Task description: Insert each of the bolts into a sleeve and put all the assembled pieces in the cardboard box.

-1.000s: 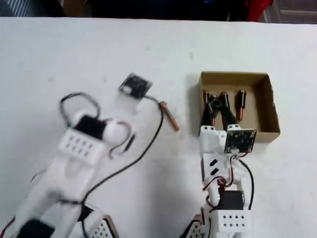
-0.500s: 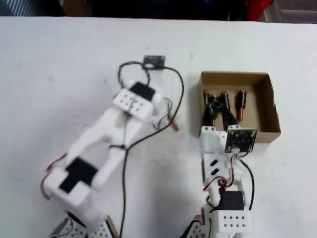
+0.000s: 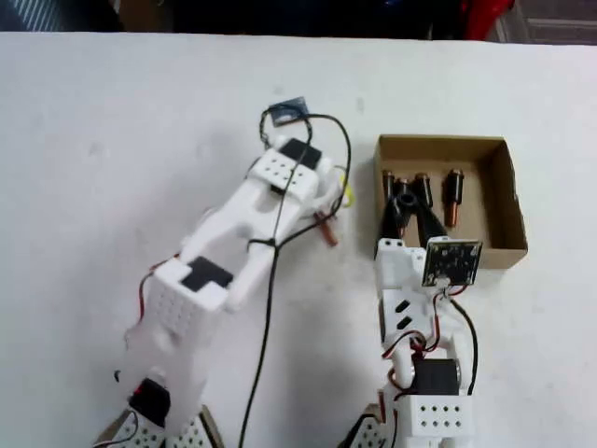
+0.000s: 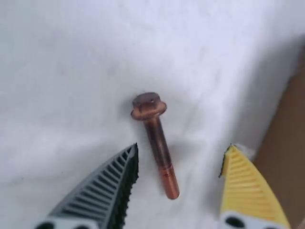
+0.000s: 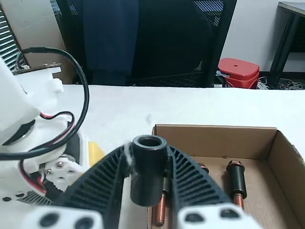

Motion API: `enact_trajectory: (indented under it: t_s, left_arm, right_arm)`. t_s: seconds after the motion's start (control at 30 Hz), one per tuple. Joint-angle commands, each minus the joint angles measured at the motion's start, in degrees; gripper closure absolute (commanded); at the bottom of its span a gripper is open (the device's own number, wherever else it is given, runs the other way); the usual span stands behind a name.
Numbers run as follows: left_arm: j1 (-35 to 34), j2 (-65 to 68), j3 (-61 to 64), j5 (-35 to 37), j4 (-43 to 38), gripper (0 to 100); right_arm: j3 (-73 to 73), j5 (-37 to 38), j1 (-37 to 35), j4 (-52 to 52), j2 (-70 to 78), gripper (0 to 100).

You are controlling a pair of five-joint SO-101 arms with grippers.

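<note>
A loose copper bolt (image 4: 155,143) lies flat on the white table (image 4: 71,57), just left of the cardboard box (image 3: 443,142). My left gripper (image 4: 181,150) hangs open over it, with the grey finger (image 4: 109,191) on one side and the yellow finger (image 4: 243,186) on the other, neither touching. From above, the bolt (image 3: 326,230) shows just under that gripper (image 3: 334,210). My right gripper (image 5: 147,152) is shut on a black sleeve (image 5: 148,169), held upright with its bore facing up, above the box's near-left corner (image 3: 408,203). Assembled pieces (image 3: 453,196) lie inside the box.
The box wall (image 5: 214,136) stands close to the right of the loose bolt, and its brown side (image 4: 286,157) edges the left wrist view. The left arm (image 3: 242,233) lies diagonally across the table's middle, trailing a black cable (image 3: 266,308). Bare table stretches to the left and far side.
The left arm has swung from the table's left toward the box and stretched out, bringing its open gripper over the loose bolt. The right arm and its sleeve have stayed put.
</note>
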Motion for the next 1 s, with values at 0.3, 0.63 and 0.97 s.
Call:
enact_trajectory:
  t_s: [0.3, 0.63, 0.97]
  left_arm:
    - [-5.6, 4.4, -5.7, 7.5, -1.0, 70]
    - [-4.4, 4.5, -5.7, 7.5, -0.6, 70]
    - [-0.5, 5.0, -5.3, 7.6, -0.6, 70]
  right_arm:
    - [0.5, 0.0, 0.1, 0.7, -0.7, 98.1]
    - [0.5, 0.0, 0.1, 0.7, -0.8, 98.1]
    - [0.5, 0.0, 0.1, 0.7, -0.8, 98.1]
